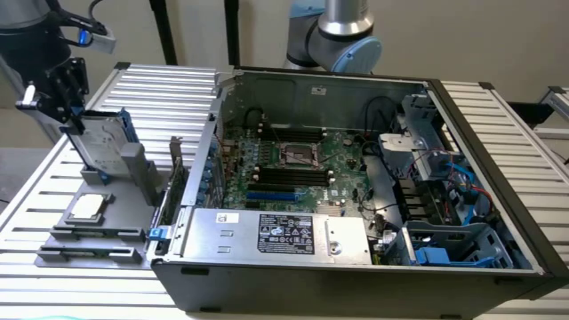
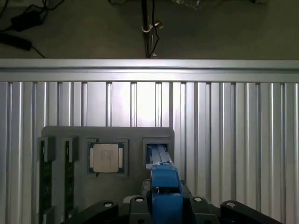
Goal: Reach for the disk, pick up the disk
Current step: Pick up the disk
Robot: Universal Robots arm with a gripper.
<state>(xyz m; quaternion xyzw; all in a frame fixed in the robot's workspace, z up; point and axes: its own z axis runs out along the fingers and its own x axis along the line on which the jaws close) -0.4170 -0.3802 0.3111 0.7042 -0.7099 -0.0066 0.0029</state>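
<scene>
Disk [image 1: 100, 143], flat silver-grey rectangular hard drive w/ blue plastic bracket: stands on edge in slot of grey moulded fixture tray [image 1: 106, 233], on slatted aluminium table [image 1: 169, 80], at exterior view's left of open black computer case [image 1: 356, 293]. Black gripper [image 1: 64, 107] sits at disk's upper edge; claw state cannot tell. Small square silver chip [image 1: 87, 207] lies flat in nearby pocket, apart from disk. Your lift: pull straight along slot, grip centred on bracket; sideways drag prob. jams disk vs. slot walls.

silver-grey disk [image 1: 100, 143] framed in blue, matte grey tray [image 1: 116, 221], silver chip [image 1: 89, 207] edged green, ribbed pale-silver table [image 1: 169, 83], green motherboard [image 1: 342, 150], dark grey case [image 1: 356, 288], blue drive cage [image 1: 462, 241]
</scene>
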